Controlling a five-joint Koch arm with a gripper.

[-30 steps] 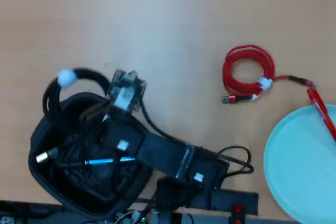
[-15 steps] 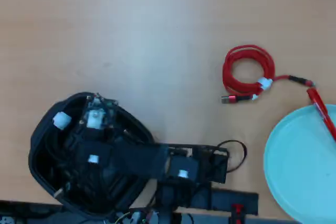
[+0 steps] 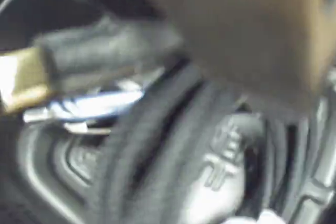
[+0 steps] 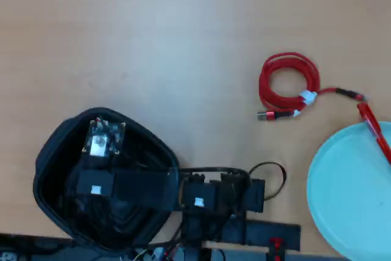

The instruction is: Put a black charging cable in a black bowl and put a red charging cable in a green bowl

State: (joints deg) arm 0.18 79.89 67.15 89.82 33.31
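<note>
Arm now folded down into the deep black plastic bowl (image 4: 49, 151), thin black coiled cable (image 3: 157, 145) inside w/ it; tool grip can't tell. Bright red coiled cable (image 4: 287, 85) next.

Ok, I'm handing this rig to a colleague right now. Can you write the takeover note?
Gripper: down inside the black bowl, under the arm; open or shut cannot be told.
Black charging cable: the blurred wrist view shows dark coils against the bowl's bottom; release unconfirmed.
Red charging cable: coiled on the table, up-left of the green bowl in the overhead view, untouched.
Left: confirm the black cable's release, then move the red cable into the green bowl.
</note>
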